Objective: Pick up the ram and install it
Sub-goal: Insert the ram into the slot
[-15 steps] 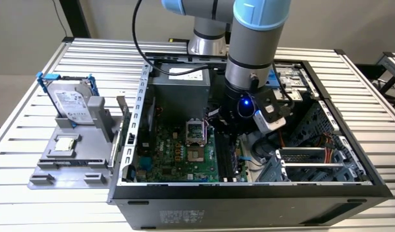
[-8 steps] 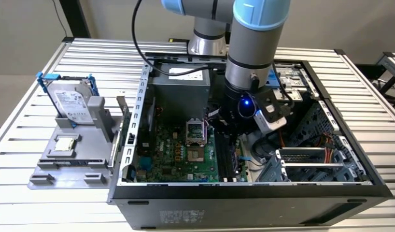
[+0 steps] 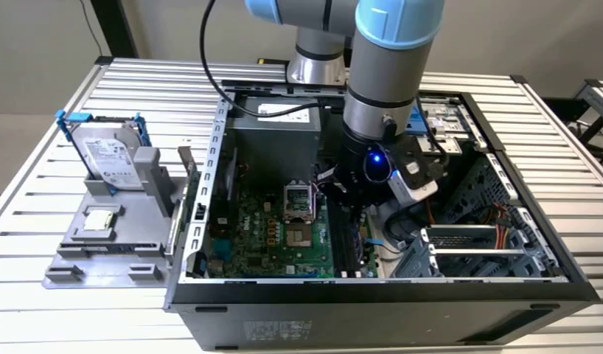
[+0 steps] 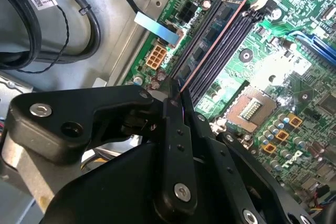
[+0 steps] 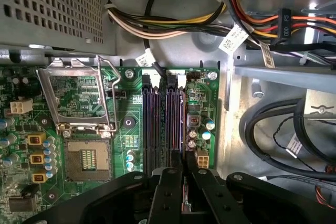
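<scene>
Ribbed metal slats form the table under an open black computer case; outside it, toward the exterior view's left, a silver boxy drive stands in a blue-handled frame on a grey plastic stand. I reach down into the case, over the glossy green motherboard. My matte black gripper is pinched narrow on the ram, a long, thin stick seen edge-on, its coppery edge lying along the long black slots near the board's edge. Beside them sits the square socket with its bright wire lever raised. Bundled cables curve over the bare steel wall.
</scene>
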Robot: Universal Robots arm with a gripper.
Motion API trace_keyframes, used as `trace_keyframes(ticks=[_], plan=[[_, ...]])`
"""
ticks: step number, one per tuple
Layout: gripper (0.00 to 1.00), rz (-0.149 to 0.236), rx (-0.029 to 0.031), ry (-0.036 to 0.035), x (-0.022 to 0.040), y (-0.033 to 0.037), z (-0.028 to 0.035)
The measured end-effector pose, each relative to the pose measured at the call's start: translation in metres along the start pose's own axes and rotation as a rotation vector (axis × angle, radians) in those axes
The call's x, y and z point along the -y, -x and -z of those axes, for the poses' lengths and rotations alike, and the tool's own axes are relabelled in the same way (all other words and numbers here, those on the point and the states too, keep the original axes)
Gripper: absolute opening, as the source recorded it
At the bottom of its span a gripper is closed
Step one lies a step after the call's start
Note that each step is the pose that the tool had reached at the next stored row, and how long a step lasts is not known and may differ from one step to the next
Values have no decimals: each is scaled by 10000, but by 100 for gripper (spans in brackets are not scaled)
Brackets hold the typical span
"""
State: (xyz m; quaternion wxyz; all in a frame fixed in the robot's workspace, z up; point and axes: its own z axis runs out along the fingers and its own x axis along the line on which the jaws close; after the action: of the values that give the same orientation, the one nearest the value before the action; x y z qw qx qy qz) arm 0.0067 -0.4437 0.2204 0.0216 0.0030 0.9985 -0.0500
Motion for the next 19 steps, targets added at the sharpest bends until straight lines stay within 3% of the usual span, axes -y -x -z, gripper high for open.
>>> trace_keyframes(ticks=[15,19], plan=[[0,-10,1,9,-3,-4,-76],[0,-38,31,2,5,-11,-111]])
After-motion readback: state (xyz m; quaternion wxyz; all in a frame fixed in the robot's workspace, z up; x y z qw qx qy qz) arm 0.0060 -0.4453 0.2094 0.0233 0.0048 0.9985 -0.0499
